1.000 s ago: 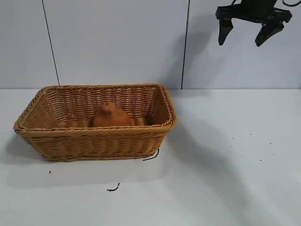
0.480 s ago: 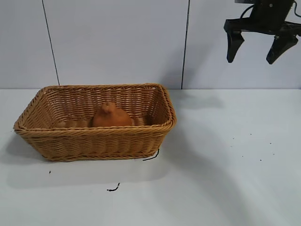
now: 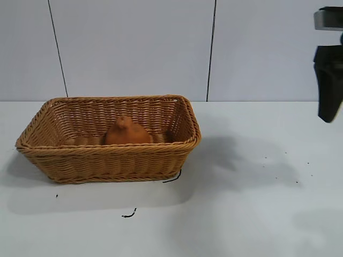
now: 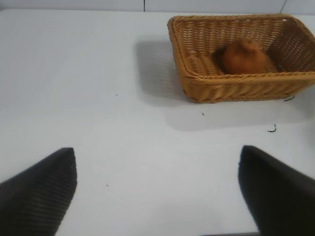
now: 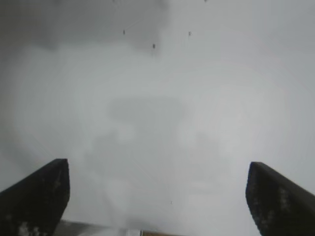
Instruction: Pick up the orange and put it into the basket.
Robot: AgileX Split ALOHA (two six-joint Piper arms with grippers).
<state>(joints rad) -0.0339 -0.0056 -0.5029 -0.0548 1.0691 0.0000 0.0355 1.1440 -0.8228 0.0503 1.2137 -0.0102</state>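
Observation:
The dull-orange, pear-shaped orange sits inside the tan wicker basket at the table's left; both also show in the left wrist view, the orange within the basket. My right gripper hangs in the air at the far right edge of the exterior view, well away from the basket and partly cut off. In its wrist view the right gripper is open and empty over bare table. My left gripper is open and empty, some way from the basket, and out of the exterior view.
The basket stands on a white table before a white panelled wall. Two short black scraps lie near the basket's front, one on the table and one at its corner. Small dark specks dot the right side.
My right gripper has moved right and down, from the top of the exterior view to its right edge, empty. The orange and basket have not moved.

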